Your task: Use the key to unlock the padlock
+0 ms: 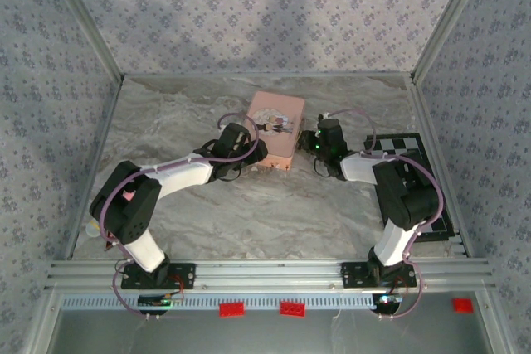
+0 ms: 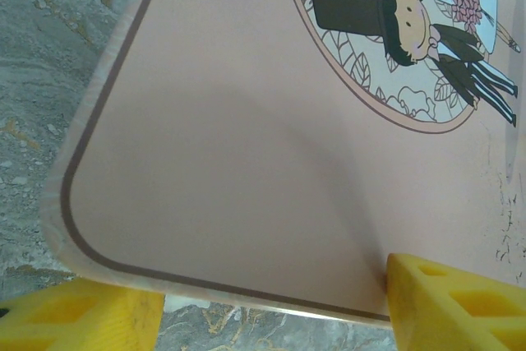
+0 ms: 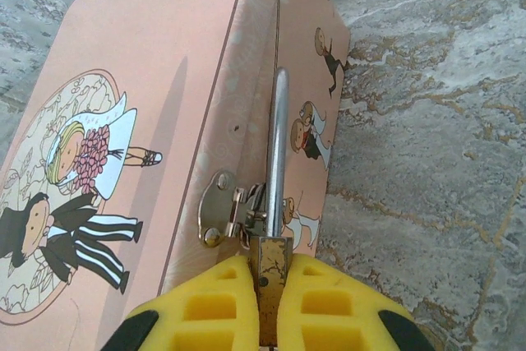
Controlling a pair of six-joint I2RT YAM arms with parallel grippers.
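The brass padlock (image 3: 270, 252) hangs by its steel shackle (image 3: 278, 145) through the metal hasp (image 3: 223, 211) on the side of the pink box (image 3: 148, 80). My right gripper (image 3: 269, 267) is shut on the padlock body, with a yellow finger on each flat face. From above, that gripper (image 1: 319, 140) sits at the right end of the pink box (image 1: 278, 122). My left gripper (image 2: 275, 302) stands wide across the near edge of the pink box (image 2: 246, 121), and both yellow fingers (image 2: 452, 302) touch it. This gripper (image 1: 251, 148) is at the box's left near corner. The key is hidden.
The box rests on the marble table (image 1: 274, 205), near the back wall. A black checkered board (image 1: 419, 176) lies along the right edge, under the right arm. Patterned walls close in the left, right and back sides.
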